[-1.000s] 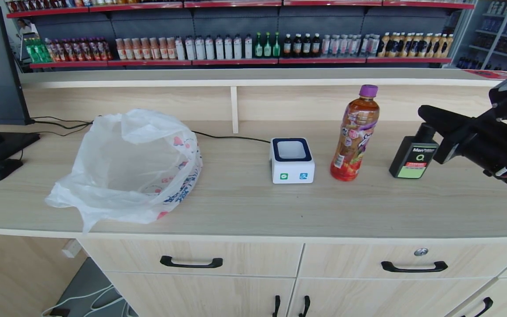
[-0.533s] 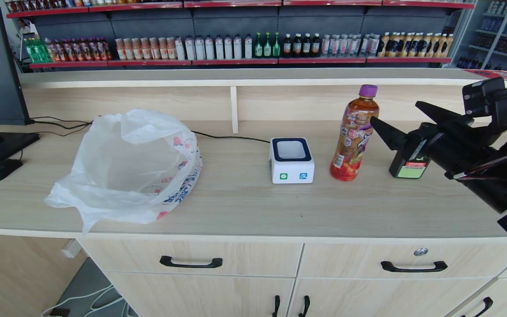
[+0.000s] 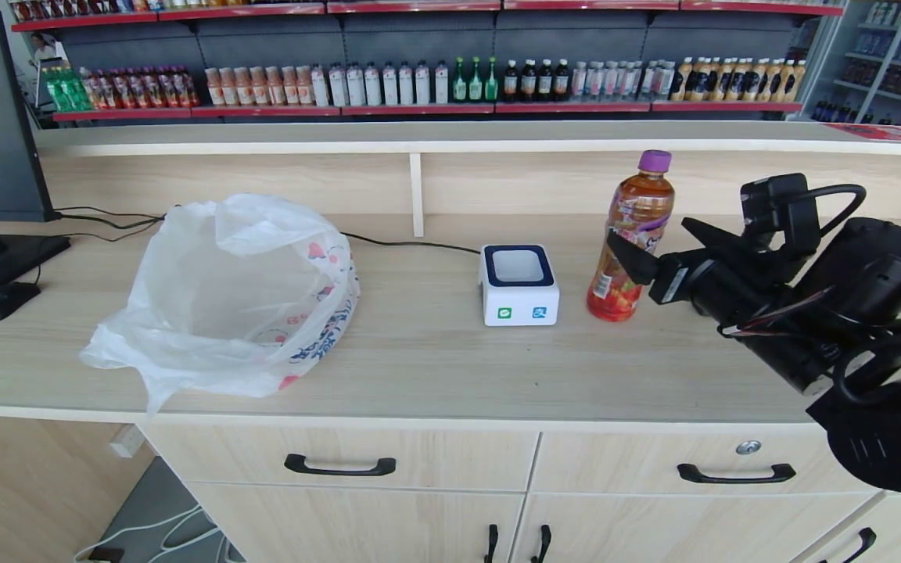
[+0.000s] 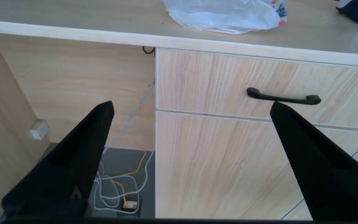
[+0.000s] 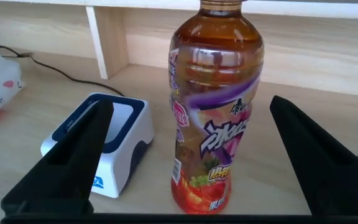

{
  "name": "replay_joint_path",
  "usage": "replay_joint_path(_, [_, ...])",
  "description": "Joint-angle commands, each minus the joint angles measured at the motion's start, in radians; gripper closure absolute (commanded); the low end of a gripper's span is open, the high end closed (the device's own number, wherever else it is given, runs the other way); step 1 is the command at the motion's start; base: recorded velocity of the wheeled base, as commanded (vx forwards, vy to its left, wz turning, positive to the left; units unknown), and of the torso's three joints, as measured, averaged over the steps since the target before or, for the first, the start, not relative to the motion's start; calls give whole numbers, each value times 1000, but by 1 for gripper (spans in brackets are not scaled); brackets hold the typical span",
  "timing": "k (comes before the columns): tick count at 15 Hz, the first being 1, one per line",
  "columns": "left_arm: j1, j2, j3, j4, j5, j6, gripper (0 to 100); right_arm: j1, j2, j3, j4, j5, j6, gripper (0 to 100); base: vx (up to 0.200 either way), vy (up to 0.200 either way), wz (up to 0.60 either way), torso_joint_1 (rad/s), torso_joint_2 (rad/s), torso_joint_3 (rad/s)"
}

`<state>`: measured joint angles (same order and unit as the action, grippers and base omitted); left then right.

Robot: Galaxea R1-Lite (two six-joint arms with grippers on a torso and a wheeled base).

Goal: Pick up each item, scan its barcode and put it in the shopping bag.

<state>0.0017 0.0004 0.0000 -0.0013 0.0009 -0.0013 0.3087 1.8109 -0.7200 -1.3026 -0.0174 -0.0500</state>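
The right gripper is spread wide and grips nothing. It sits just at 3 o'clock of the upright tea bottle. The bottle stands on the desk at 3 o'clock from the scanner, and the shopping bag lies at 9 o'clock. The left gripper, also wide open and empty, hangs before the drawers.
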Motion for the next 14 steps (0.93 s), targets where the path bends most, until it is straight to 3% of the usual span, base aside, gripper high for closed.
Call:
replay_joint_path(1, [0, 1, 0, 0, 1, 0, 0, -10, 54, -45, -1, -18, 21, 0, 0, 0, 0, 0, 0, 0])
replay_joint_path(14, [0, 1, 0, 0, 1, 0, 0, -59, 232, -157, -30, -33, 91, 0, 0, 0, 0, 0, 0, 0])
